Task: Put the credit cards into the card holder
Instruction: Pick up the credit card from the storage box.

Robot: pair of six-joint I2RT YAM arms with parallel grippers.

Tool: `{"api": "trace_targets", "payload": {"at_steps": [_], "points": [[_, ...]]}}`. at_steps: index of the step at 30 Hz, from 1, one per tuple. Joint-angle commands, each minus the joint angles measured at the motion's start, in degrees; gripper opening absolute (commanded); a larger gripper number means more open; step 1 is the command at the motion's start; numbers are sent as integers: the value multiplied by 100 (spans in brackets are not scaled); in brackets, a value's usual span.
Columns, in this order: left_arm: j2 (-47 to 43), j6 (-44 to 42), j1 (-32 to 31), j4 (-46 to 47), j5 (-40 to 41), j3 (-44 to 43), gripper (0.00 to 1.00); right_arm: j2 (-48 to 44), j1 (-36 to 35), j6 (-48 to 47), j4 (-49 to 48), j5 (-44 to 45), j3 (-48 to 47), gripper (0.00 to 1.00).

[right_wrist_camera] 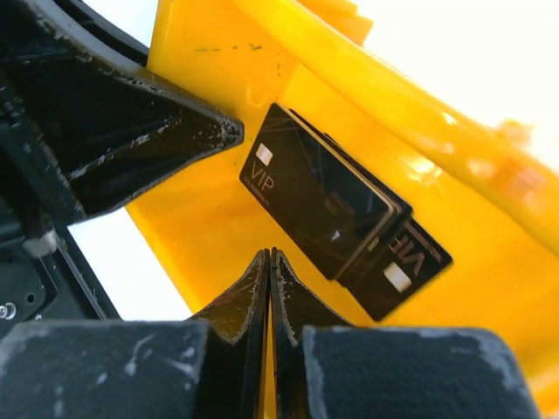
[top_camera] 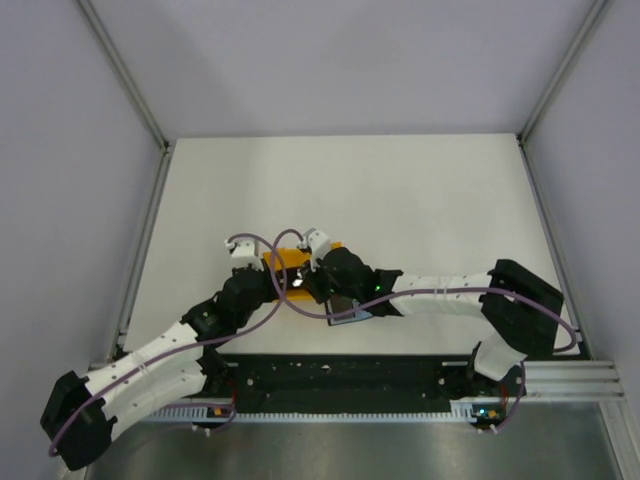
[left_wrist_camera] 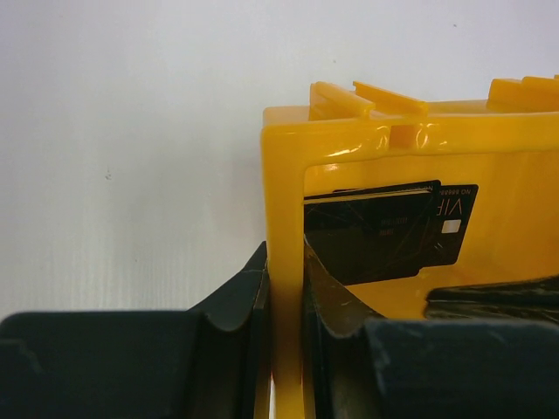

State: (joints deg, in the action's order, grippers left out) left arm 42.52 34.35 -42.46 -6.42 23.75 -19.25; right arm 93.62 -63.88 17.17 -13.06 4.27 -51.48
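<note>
Both arms crowd in over the orange bin (top_camera: pixel 285 260) at the middle of the white table (top_camera: pixel 400 190), purple cables (top_camera: pixel 262 240) looping across them. The credit cards (right_wrist_camera: pixel 323 205) lie flat on the bin's floor, at least three black ones stacked and skewed, the upper one hiding most of the others, a "VIP" mark showing on two. The bin's walls stand around them on every side in view.

The card holder (top_camera: pixel 352 314) sits on the table just beside the bin, on its near side, partly hidden under the right arm; its dark face and a blue edge show.

The left gripper (left_wrist_camera: pixel 285 249) is clamped on the bin's side wall, one finger outside, the other inside, and that inner finger (right_wrist_camera: pixel 131 131) juts into the bin close to the cards' corner.

The right gripper (right_wrist_camera: pixel 269 253) is down inside the bin, jaws pressed tight together with nothing seen between them. Its tips point at the upper card's long edge, just beside it, a strip of orange floor between.
</note>
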Motion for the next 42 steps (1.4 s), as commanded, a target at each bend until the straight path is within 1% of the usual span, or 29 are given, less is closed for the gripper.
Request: {"api": "trace_targets", "payload": {"at_steps": [1,2,3,4,6,8,10,13,20,26,28,32,36,40,42], "points": [[-77,63,1,773,323,-53,0,-818,-46,-20,-39,573,235,0],[-69,55,1,773,341,-53,0,-880,-55,-73,13,653,227,0],[-69,46,1,765,341,-44,0,-898,-46,-108,118,715,200,2],[-77,46,1,773,341,-44,0,-872,-46,-143,233,776,139,10],[-69,46,9,791,332,-44,0,-732,-55,-170,374,917,42,30],[-51,37,1,791,315,-62,0,-565,-55,-126,462,1084,-80,42],[-34,37,1,773,306,-88,0,-372,-55,-47,593,1277,-238,48],[-25,11,1,773,288,-114,0,-21,-46,67,787,1523,-520,53],[28,37,1,782,236,-141,0,375,-81,296,542,2077,-652,57],[256,54,1,835,157,-167,0,595,-186,-28,199,2613,-679,59],[292,54,1,826,148,-176,0,762,-195,-143,242,2684,-792,59],[204,72,1,835,113,-167,0,1193,-195,-135,646,2351,-1170,59],[20,-24,1,1010,34,-97,0,1255,-195,93,603,1824,-1171,59],[-86,-95,1,1107,-2,-53,0,1272,-195,225,603,1148,-1197,55],[-86,-130,1,1116,16,-53,0,1237,-195,278,428,779,-1101,50]]}}
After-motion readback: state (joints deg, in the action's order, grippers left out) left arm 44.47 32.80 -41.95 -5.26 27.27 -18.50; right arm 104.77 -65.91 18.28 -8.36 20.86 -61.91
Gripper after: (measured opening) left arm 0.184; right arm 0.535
